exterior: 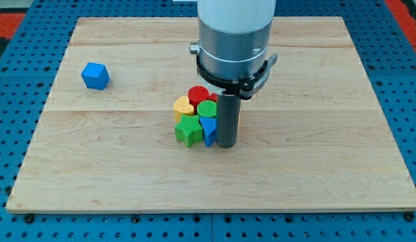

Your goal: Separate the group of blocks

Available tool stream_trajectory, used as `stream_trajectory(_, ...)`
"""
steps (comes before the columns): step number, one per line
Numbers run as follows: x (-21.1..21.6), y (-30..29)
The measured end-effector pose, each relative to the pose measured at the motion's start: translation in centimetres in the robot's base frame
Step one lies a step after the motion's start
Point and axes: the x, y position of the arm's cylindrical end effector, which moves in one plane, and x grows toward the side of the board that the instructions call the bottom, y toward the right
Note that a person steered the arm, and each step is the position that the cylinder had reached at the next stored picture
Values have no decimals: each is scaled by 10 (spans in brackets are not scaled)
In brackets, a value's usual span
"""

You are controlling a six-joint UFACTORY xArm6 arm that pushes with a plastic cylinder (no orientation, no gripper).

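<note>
A tight group of blocks sits at the board's middle. It holds a red round block, a yellow heart-shaped block, a green round block, a green star-like block and a blue block. A sliver of another block, orange or yellow, shows to the right of the rod; its shape is hidden. My tip stands at the group's right side, touching or nearly touching the blue block. A lone blue cube-like block lies far off at the view's upper left.
The wooden board lies on a blue perforated base. The arm's grey cylinder hangs over the board's top middle and hides what is behind it.
</note>
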Motion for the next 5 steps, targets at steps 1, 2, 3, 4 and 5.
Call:
stream_trajectory(1, 0, 3)
stream_trajectory(2, 8, 7)
stream_trajectory(3, 20, 4)
stream_trajectory(4, 12, -24)
stream_trajectory(5, -21, 60)
